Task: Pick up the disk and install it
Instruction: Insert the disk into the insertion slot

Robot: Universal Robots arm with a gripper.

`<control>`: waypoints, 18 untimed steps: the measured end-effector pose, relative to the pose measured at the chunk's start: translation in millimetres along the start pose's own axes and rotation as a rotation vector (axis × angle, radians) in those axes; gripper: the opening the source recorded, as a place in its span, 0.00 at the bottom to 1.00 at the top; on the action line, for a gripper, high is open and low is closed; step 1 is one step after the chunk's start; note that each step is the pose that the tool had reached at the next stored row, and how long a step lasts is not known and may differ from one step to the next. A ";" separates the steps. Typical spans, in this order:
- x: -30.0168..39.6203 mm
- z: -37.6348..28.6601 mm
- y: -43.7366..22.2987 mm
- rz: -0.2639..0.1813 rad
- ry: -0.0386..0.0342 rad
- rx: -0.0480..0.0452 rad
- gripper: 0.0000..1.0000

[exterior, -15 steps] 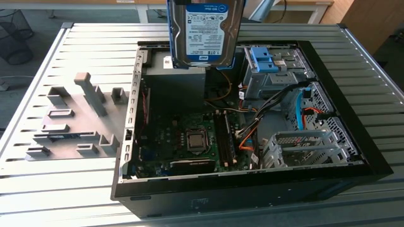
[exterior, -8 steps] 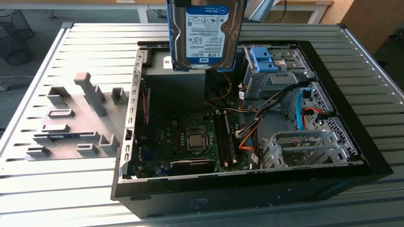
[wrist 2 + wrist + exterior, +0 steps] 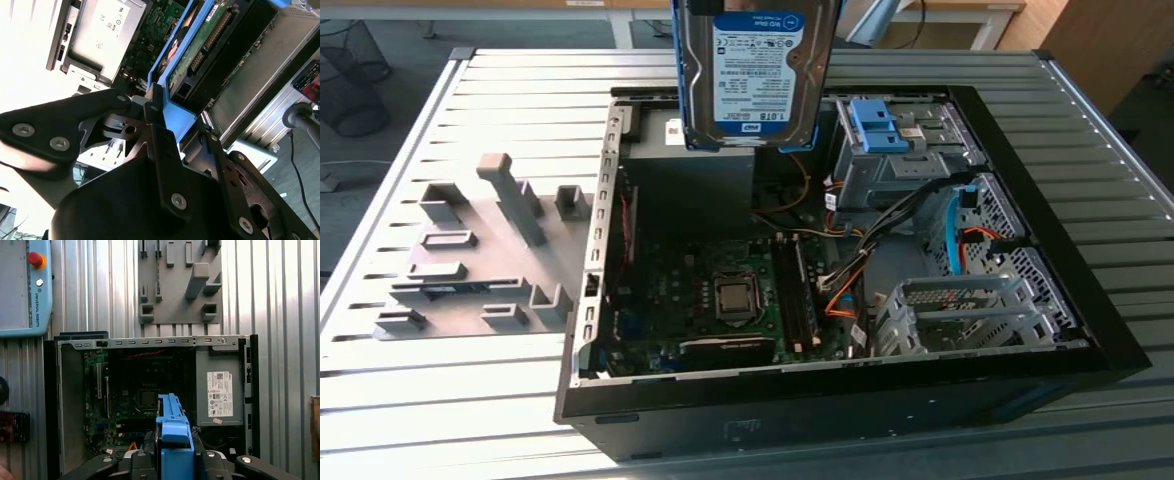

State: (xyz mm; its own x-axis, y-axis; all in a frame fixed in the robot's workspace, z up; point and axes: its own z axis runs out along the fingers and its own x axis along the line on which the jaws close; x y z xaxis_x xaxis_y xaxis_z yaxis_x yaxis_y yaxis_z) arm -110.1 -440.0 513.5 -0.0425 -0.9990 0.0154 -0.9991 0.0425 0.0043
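A table (image 3: 440, 400) of pale metal slats, seen running lengthwise in the exterior view and also seen in the first wrist view (image 3: 285, 300), carries everything. Several things are set directly on it. An open black computer case (image 3: 854, 420) is laid on its side with the interior facing up, toward the exterior view's right; its grey wall is seen in the first wrist view (image 3: 70, 405). Just beside it, toward the exterior view's left, a flat grey fixture plate (image 3: 507, 270) with raised blocks is laid, also seen in the first wrist view (image 3: 175, 295).
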 end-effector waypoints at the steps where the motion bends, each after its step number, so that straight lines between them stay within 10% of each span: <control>1: 0.0 0.0 0.0 0.000 0.0000 0.0000 0.36; 10: 2.2 0.0 -0.1 0.000 0.0001 0.0000 0.36; 18: 26.9 1.4 -1.1 0.000 -0.0005 0.0000 0.36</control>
State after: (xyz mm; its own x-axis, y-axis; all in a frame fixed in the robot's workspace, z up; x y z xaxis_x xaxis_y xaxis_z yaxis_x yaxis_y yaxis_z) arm -110.2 -467.0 512.5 -0.0425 -0.9990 0.0149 -0.9991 0.0426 0.0043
